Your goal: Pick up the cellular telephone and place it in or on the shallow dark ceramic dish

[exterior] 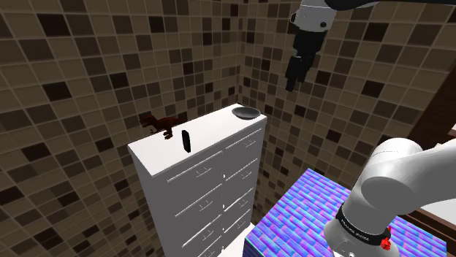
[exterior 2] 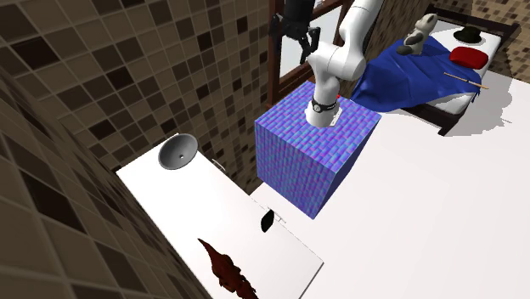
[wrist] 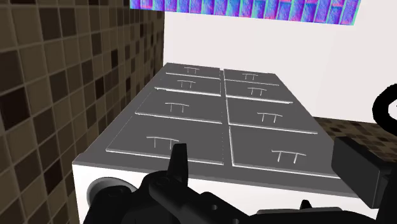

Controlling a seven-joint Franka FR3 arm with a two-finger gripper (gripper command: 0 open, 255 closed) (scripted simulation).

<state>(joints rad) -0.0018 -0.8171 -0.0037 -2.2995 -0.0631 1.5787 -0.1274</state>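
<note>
The white arm (exterior: 398, 182) looms closest. The black phone (exterior: 185, 139) stands on edge on the white dresser (exterior: 219, 130), near a toy dinosaur (exterior: 161, 124), well apart from the dark dish (exterior: 247, 112). The gripper (exterior: 292, 84) hangs high above, fingers apart, empty.

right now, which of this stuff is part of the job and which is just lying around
For the job: black phone, dark dish, both on the white dresser.
Just lying about: toy dinosaur, blue blanket, red pillow.
</note>
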